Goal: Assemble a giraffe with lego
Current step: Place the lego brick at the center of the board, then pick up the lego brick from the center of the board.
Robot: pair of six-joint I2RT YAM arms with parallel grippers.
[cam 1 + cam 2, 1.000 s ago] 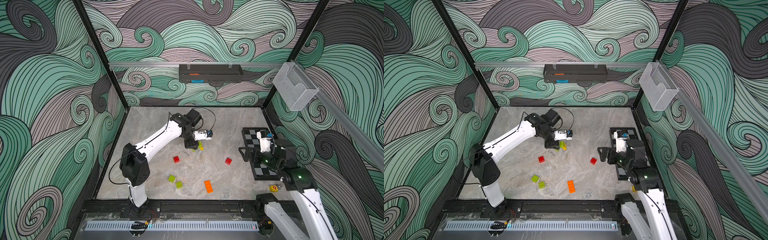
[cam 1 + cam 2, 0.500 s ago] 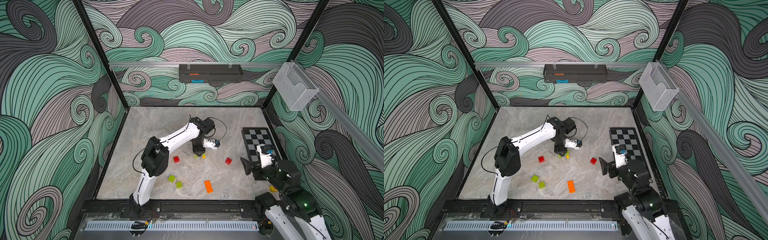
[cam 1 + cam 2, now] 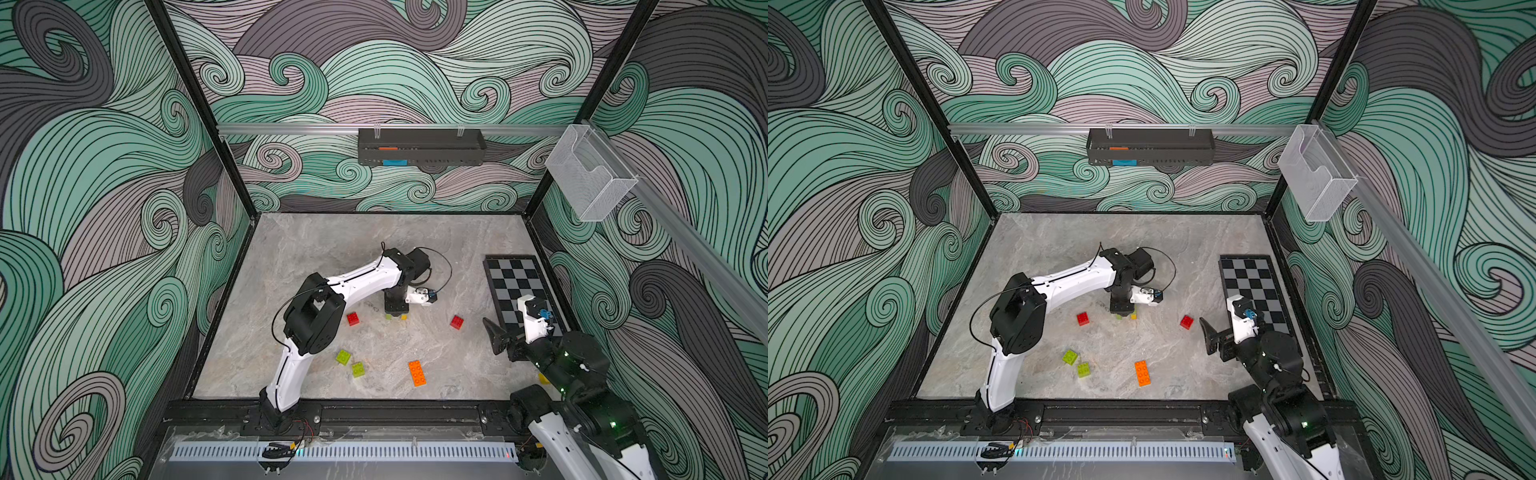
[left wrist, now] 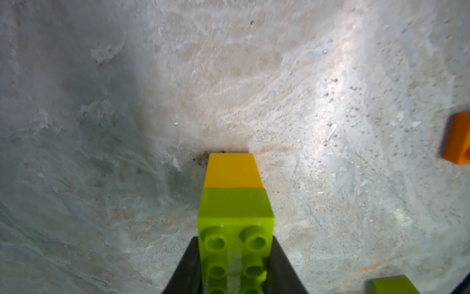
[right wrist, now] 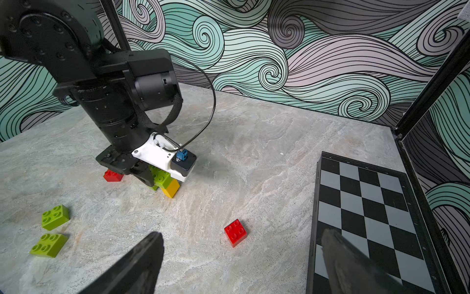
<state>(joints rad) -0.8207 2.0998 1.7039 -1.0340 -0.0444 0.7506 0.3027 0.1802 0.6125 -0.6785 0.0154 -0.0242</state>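
My left gripper (image 3: 395,312) points straight down at mid-floor, shut on a long lime green lego brick (image 4: 235,244). Its black fingers (image 4: 188,267) press the brick's two long sides. A yellow brick (image 4: 232,169) is joined under the end of it and rests on the floor; the right wrist view shows that yellow brick (image 5: 171,189) too. My right gripper (image 5: 241,231) hovers open near the chessboard's front, empty, with a loose red brick (image 5: 235,232) on the floor beyond its fingers. Another red brick (image 3: 353,318), two lime squares (image 3: 343,357) (image 3: 358,369) and an orange long brick (image 3: 417,372) lie loose.
A black-and-white chessboard (image 3: 515,282) lies along the right wall. A yellow cube (image 3: 543,378) peeks out behind my right arm. A black shelf (image 3: 419,145) and a clear bin (image 3: 590,178) hang on the walls above the floor.
My left gripper has carried the lime and yellow bricks down to the floor. My right arm has drawn back off the chessboard toward the front right.
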